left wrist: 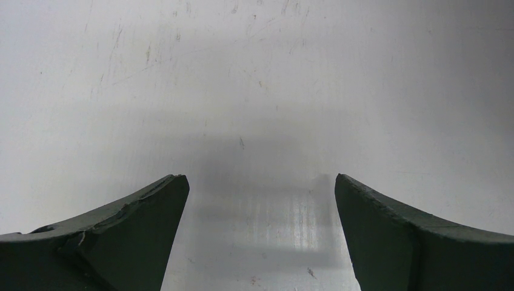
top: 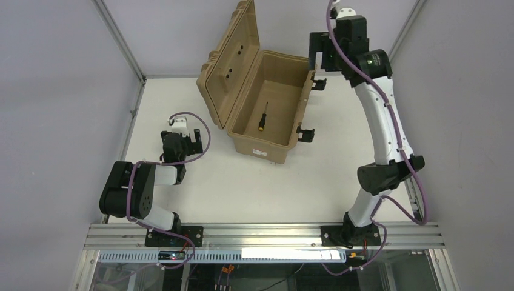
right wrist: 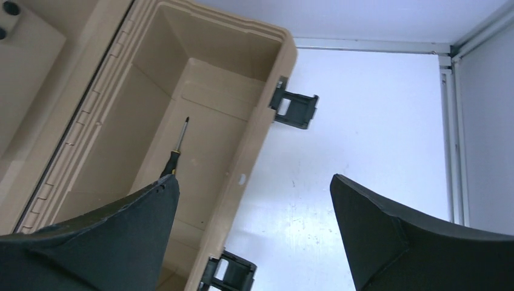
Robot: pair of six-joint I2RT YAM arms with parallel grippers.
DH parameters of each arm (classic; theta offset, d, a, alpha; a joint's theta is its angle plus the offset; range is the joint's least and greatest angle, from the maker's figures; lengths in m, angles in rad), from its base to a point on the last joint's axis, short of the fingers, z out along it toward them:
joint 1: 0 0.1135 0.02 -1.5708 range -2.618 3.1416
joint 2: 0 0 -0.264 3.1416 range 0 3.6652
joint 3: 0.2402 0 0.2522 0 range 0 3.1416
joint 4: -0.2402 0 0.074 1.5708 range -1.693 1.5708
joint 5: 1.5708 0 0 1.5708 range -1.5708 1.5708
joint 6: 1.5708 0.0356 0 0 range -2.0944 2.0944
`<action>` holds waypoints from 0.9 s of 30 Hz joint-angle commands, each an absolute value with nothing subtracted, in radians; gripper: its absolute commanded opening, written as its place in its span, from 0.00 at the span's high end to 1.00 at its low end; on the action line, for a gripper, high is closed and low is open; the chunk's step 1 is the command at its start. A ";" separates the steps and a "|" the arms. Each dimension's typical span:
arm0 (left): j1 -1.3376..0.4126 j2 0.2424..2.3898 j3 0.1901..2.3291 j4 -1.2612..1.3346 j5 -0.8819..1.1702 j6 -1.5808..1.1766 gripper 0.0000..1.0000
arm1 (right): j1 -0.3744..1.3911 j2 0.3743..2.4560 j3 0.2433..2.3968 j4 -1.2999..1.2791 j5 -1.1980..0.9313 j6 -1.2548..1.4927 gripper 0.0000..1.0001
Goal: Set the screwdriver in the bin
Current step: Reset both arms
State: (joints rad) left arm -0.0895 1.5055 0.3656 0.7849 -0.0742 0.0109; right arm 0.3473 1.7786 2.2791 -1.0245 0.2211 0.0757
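White tabletop (top: 273, 188), walled enclosure. Item: screwdriver (top: 264, 116), which we log lying flat on the floor of the bin (top: 260, 148), lid (top: 233, 60) upright. Right gripper (right wrist: 254, 185): fingers (right wrist: 394, 236) spread, empty, above the latch-side rim. Left gripper (left wrist: 260, 182): fingers (left wrist: 412, 242) spread, empty, over bare tabletop, well apart. Risk, in our judgement: a low withdrawal clips rim or latch (right wrist: 294, 109) and shifts the bin, or a knock drops the lid.

Place: robot lab test cell
Enclosure: plain grey walls (top: 54, 91) on aluminium posts (top: 119, 36)
Surface: white, scuffed table (top: 267, 182)
Mounting: left arm (top: 130, 193) and right arm (top: 380, 121), cabled, bolted to an aluminium rail (top: 260, 234)
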 commanded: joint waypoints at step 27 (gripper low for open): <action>-0.078 1.506 0.378 0.812 -0.078 0.003 0.01 | 0.005 1.699 2.196 -1.045 -0.078 0.007 0.01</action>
State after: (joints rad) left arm -0.0898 1.5055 0.3656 0.7849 -0.0738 0.0109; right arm 0.0132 1.7489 2.1876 -1.0676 -0.0685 0.0231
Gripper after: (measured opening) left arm 0.992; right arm 0.993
